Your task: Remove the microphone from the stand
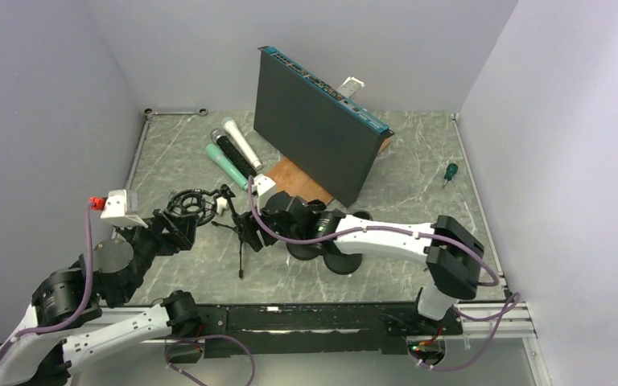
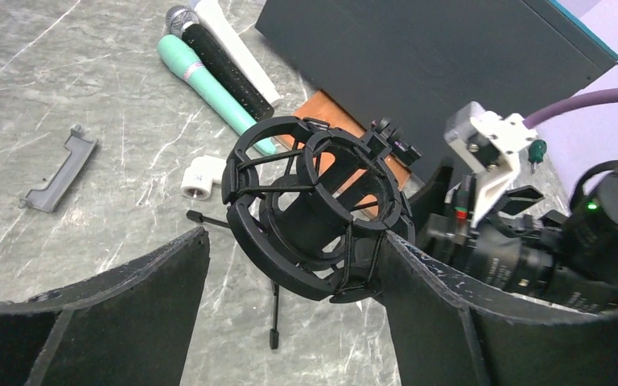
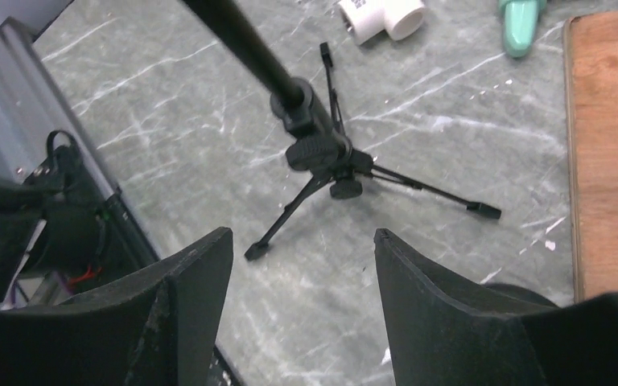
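Here, I am at the stand (image 3: 322,153), nothing gripped.
My left end effector (image 2: 294,241) brackets the shock mount (image 2: 314,201), jaws apart; my right end effector (image 3: 302,241) hangs open above the stand's legs. Farther off, three microphones (image 2: 217,68) lie together on the bench (image 2: 88,72).

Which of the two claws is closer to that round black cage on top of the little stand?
Left. The left gripper straddles the cage; the right gripper hovers over the tripod legs.
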Available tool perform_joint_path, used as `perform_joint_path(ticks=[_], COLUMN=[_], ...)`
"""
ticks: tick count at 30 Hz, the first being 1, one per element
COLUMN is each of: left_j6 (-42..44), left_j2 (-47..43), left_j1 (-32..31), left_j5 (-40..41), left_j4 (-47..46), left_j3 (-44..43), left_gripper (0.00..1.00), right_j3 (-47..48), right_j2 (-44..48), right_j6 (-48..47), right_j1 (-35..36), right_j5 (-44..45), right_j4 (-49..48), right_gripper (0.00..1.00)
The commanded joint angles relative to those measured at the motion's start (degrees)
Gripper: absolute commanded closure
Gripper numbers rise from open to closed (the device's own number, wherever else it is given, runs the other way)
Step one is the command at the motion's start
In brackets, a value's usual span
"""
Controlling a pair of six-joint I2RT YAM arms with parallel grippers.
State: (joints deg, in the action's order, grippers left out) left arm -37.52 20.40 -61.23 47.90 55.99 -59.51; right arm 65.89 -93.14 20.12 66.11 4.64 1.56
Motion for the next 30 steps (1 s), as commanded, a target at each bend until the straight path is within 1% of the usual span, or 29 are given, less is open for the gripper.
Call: perform_joint_path(ticks=[1,5,9,14,16,18,21,24,30], left_j6=[1.9,2.0,2.5,2.5,2.7,2.6,2.3,2.2,1.9], left_j2=[-1.4,-1.5,-0.9,-0.6,-0.8,-0.9,-0.8,-0.8,-0.3], left_j1=[-0.1,-0.1,-0.1,-0.1,-0.1,-0.1,-0.1,-0.1,-0.1], left_j5=[-0.6,-3.1,-4.7,-5.0,-5.3,-5.3,-5.1,-5.1,-5.4], left_j4=[1.5,1.1,0.7,0.6,0.0,-0.2,0.3,0.2,0.6], left_j3=[-0.5,-0.5,-0.8,-0.9,-0.6,-0.4,-0.6,-0.5,-0.8], left_gripper=[0.19,0.17,0.15,0.14,0.14,0.14,0.14,0.14,0.14], right_j3=[5.1,6.8,7.9,5.2,3.4,0.5,-3.5,-4.0,-7.7], right_j2=[-3.4,-6.2,-8.5,-8.8,-8.5,-7.6,-7.2,-8.5,-8.1], right_j6=[-0.6,-2.7,-5.2,-6.9,-8.3,-9.2,-9.6,-10.2,-11.1], right_j1=[0.2,0.1,0.0,0.1,0.1,0.1,0.1,0.1,0.1], right_j5=[5.4,8.9,8.0,8.2,7.6,5.9,4.6,3.7,2.4], right_j4=[-6.2,-7.4,-8.6,-12.8,-15.9,-20.2,-27.2,-29.8,-36.7], right_gripper=[0.32,0.36,0.44,0.53,0.55,0.55,0.53,0.54,0.57])
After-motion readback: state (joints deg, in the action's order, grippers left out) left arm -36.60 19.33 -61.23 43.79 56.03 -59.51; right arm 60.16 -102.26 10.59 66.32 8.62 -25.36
